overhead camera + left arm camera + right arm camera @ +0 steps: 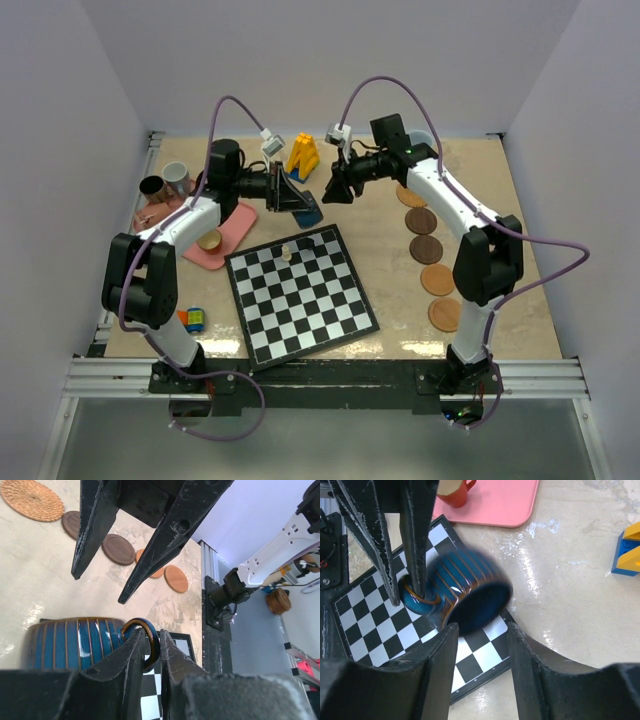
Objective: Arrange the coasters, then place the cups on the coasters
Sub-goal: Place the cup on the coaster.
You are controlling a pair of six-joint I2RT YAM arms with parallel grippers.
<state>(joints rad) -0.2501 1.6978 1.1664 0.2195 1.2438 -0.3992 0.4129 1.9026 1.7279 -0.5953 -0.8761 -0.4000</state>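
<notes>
Two grippers face each other above the far corner of the chessboard [300, 295], and between them we see the dark teal cup [470, 587]. The left gripper [152, 636] pinches this cup by its handle [141, 623]. In the left wrist view the brown-edged loop sits squeezed between the two black fingers, and the ribbed body sticks out to one side. The cup lies tilted over with its mouth turned toward the right wrist camera, where it looks blurred. It hangs in the air above the board. The right gripper [482, 627] stands spread, its fingers apart on either side of the cup's rim, and we can make out no contact with the cup.

Five coasters [426, 248] lie in a curved row along the right side of the table [380, 250], just beside the right arm. The farthest one is tan, the two in the middle are dark brown, and the two nearest the bases are tan.

On the left side, well apart from the coasters, we see a black cup [152, 187] and a grey cup [177, 177] standing side by side near the far end of the pink tray [232, 232]. A reddish cup [455, 492] sits at the tray's edge closest to the board. A pale chess piece [287, 252] stands on the chessboard, and a yellow toy [303, 155] stands on the table just beyond the two grippers.
</notes>
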